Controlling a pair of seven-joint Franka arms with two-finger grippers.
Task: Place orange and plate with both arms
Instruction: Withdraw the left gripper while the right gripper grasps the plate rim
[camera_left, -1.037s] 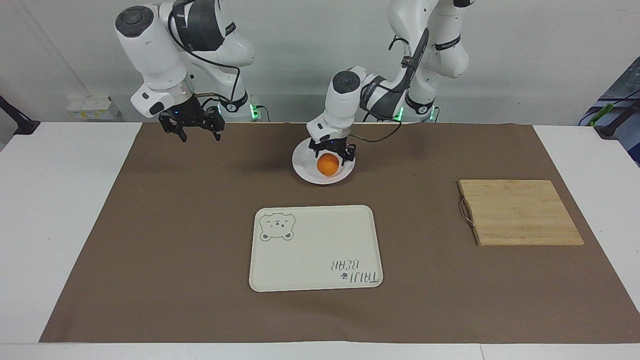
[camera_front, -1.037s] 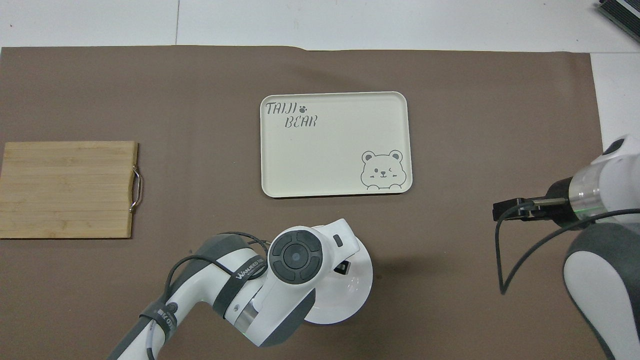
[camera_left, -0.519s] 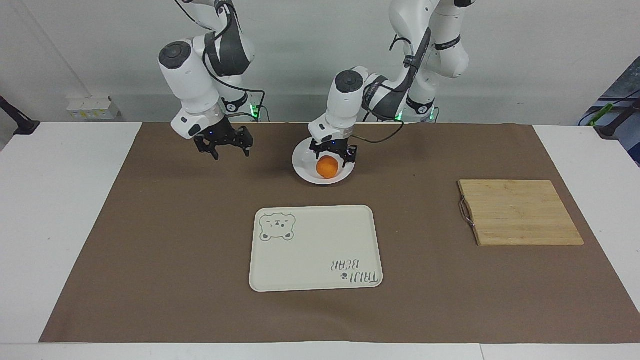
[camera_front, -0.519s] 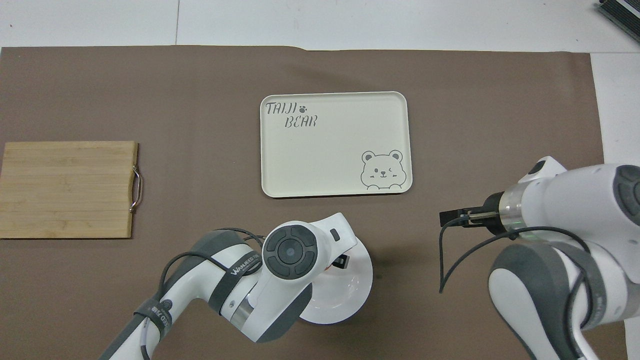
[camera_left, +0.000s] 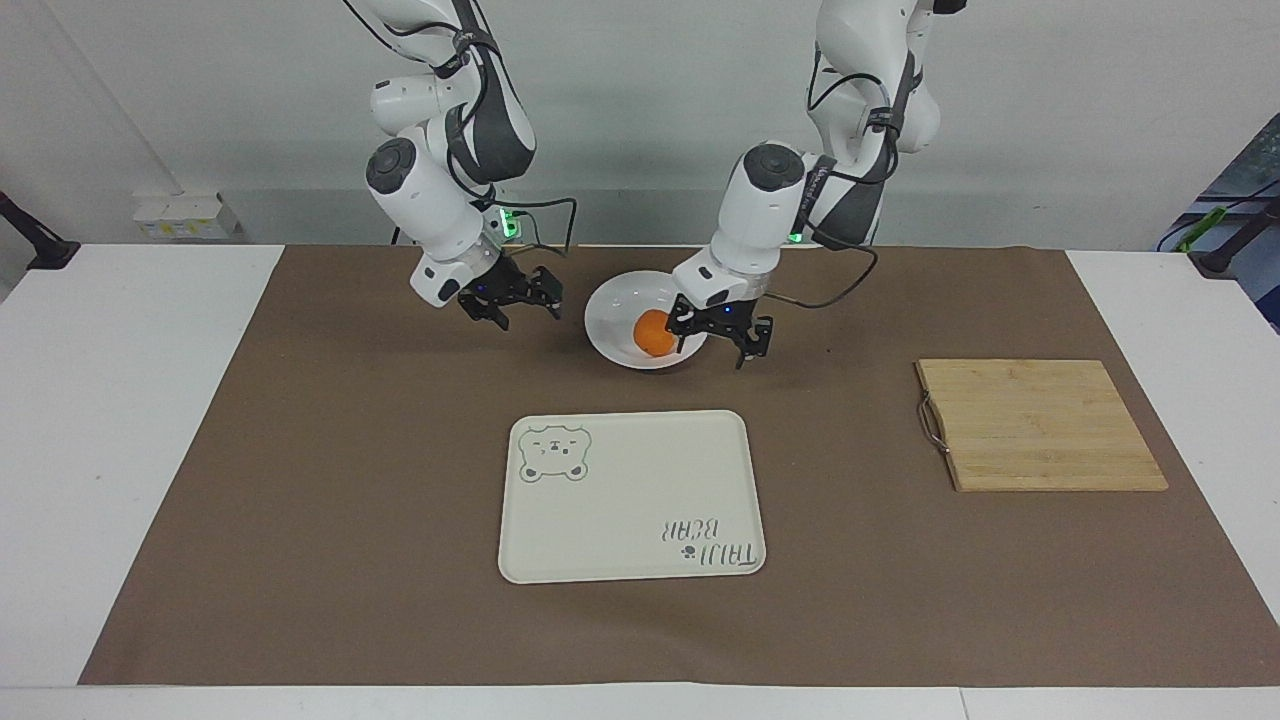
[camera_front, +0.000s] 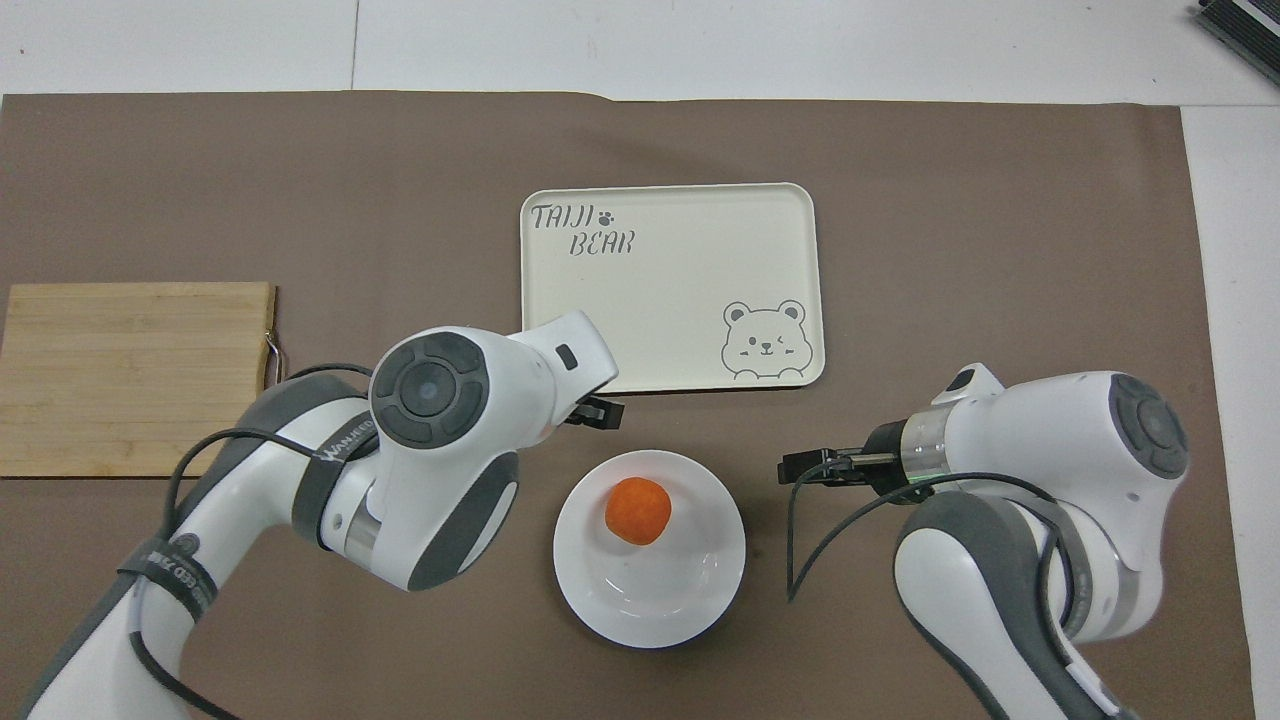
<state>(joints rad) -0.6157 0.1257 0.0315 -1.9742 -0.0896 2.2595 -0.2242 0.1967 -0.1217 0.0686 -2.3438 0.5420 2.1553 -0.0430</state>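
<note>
The orange (camera_left: 653, 332) (camera_front: 638, 510) lies free on the white plate (camera_left: 612, 300) (camera_front: 650, 605), which rests on the brown mat close to the robots. My left gripper (camera_left: 722, 340) (camera_front: 597, 412) hangs open and empty just off the plate's rim, toward the left arm's end, not touching the orange. My right gripper (camera_left: 525, 308) (camera_front: 803, 468) hovers open and empty over the mat beside the plate, toward the right arm's end.
A cream tray with a bear drawing (camera_left: 630, 495) (camera_front: 670, 290) lies farther from the robots than the plate. A wooden cutting board with a metal handle (camera_left: 1040, 425) (camera_front: 130, 375) sits toward the left arm's end of the table.
My left gripper has lifted off the orange and shifted toward the left arm's end, leaving it on the plate. My right arm has swung in toward the plate.
</note>
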